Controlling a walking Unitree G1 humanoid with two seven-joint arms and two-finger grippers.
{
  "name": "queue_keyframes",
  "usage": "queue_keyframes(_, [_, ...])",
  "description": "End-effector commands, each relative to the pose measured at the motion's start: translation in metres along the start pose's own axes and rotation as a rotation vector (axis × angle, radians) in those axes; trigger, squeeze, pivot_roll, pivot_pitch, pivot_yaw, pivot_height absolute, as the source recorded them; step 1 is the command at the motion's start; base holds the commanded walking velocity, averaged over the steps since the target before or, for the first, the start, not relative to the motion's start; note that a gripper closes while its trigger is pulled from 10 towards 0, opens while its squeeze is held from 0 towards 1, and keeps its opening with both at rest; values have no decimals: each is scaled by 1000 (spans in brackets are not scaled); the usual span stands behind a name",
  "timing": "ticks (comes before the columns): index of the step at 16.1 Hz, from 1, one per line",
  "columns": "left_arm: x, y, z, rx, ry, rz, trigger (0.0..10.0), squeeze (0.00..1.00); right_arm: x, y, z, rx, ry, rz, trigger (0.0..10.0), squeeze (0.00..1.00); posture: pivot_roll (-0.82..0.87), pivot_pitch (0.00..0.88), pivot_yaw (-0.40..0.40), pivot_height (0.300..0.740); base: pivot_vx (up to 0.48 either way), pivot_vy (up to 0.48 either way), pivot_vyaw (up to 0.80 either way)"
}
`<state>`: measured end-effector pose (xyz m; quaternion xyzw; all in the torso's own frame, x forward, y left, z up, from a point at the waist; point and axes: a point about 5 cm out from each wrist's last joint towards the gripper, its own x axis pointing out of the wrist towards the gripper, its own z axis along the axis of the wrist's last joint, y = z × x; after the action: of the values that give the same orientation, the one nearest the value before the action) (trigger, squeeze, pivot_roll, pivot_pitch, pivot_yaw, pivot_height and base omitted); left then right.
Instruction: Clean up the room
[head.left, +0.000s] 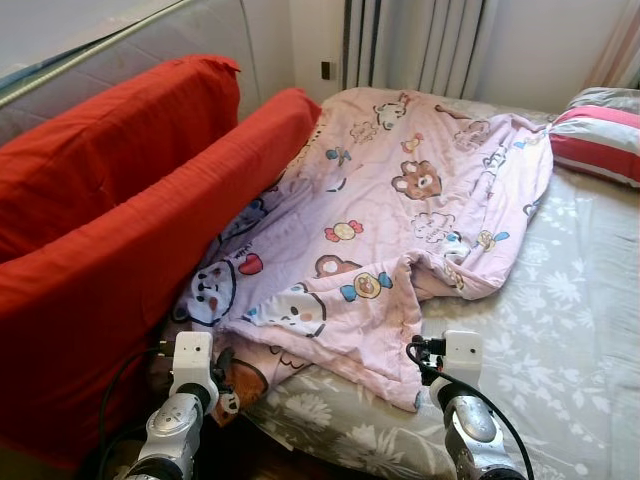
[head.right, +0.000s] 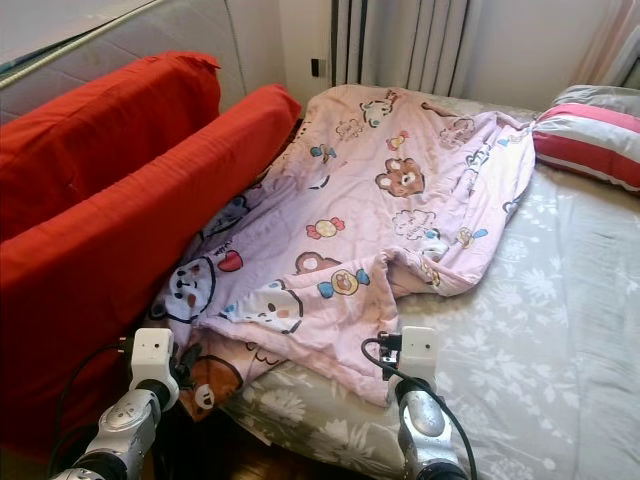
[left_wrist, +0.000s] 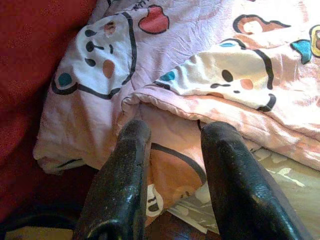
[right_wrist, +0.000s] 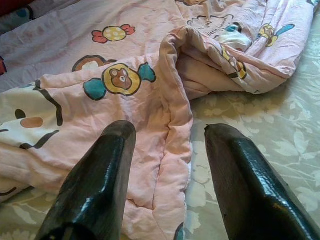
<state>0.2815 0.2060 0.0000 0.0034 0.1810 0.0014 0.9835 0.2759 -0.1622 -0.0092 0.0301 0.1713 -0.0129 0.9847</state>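
Observation:
A pink quilt printed with cartoon bears and sweets lies rumpled across the bed, its near edge folded over and hanging off the bed's front corner. My left gripper is open, its fingers pointing at the quilt's folded lower-left edge, close beside the red cushion. The right gripper is open too, with the thick hem of the quilt between and just beyond its fingertips. Neither holds anything. Both wrists show low in the head views, at the bed's near edge.
The bed has a grey floral sheet, bare on the right side. A red-and-grey striped pillow lies at the far right. Two large red cushions stand along the bed's left side. Curtains hang behind.

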Motion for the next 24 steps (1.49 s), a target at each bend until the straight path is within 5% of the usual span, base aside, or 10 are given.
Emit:
queue_keyframes(1, [-1,1,-1,-7,-3,4,10000,0,-1,2,-3,9,11,3,10000,0,98,90,35,740,0,0,0])
queue_keyframes(11, [-5,-1,1,-45,-86,23,10000,0,12,-12,41,-46,-187,-10,10000,0,83,48,-21,740,0,0,0])
queue_keyframes(18, [-1,-4,18,-66,-183,43,10000,0,6,-22,34,-71,-181,1,10000,0,100,13,-49,740,0,0,0])
queue_keyframes(24, [1,-5,22,-64,-190,32,10000,0,7,-10,33,-51,-172,66,10000,0,102,20,-41,710,0,0,0])
